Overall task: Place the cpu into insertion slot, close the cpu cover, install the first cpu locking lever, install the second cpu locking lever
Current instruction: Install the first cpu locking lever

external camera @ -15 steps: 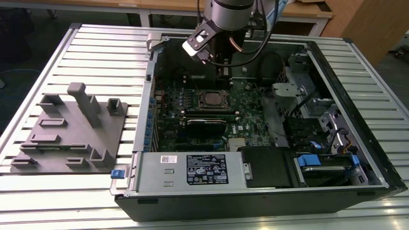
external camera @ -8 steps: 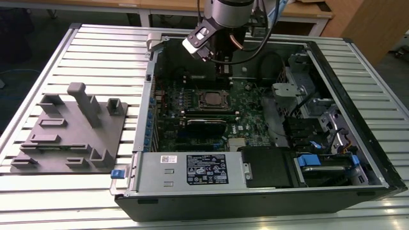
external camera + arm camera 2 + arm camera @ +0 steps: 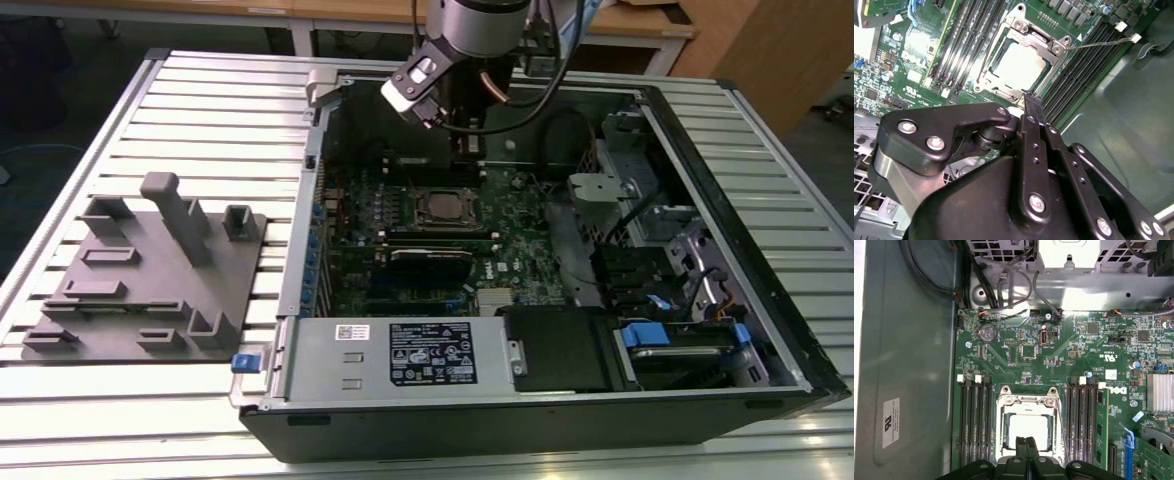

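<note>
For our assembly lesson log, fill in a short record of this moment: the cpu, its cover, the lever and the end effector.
cpu: seated on the green motherboard, silver top showing
cpu cover: lying down over the cpu, framing it
lever rod: sticking out sideways beyond the cover's corner
end effector: shut, holding nothing, tips close over the cpu's edge
computer case: open, lying on its side

The computer case (image 3: 534, 425) lies open on the slatted table (image 3: 200, 90), with the fixture plate (image 3: 134, 290) beside it on the exterior view's left. Inside, the motherboard (image 3: 521, 200) carries the cpu (image 3: 1041, 427) centrally, framed by the cpu cover (image 3: 1026, 401), between memory slot banks (image 3: 976, 420). The gripper (image 3: 1026, 440) hangs above it.
</note>
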`<action>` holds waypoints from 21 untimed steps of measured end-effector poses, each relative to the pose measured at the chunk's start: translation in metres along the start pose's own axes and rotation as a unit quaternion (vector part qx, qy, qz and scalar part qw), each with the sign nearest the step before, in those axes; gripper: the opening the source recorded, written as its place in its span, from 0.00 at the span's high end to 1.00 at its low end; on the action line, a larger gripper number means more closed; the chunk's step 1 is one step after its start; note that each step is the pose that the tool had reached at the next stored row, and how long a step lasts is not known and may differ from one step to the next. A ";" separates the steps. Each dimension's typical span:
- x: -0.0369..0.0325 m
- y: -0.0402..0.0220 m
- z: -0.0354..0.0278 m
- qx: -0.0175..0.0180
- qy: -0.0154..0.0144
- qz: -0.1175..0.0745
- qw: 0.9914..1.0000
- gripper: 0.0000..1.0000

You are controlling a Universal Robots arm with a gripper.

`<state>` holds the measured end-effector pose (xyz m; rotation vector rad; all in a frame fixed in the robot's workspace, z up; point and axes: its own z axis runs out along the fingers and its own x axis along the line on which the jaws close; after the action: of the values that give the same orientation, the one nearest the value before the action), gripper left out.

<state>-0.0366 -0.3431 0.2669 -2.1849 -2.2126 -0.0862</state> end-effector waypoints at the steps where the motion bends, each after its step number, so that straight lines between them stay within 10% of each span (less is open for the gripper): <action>1: 0.0000 0.0000 0.0000 0.000 0.000 -0.002 1.000 0.89; 21: 0.0000 -0.0002 0.0000 0.001 0.000 -0.023 1.000 0.89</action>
<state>-0.0367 -0.3431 0.2669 -2.1334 -2.2607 -0.0850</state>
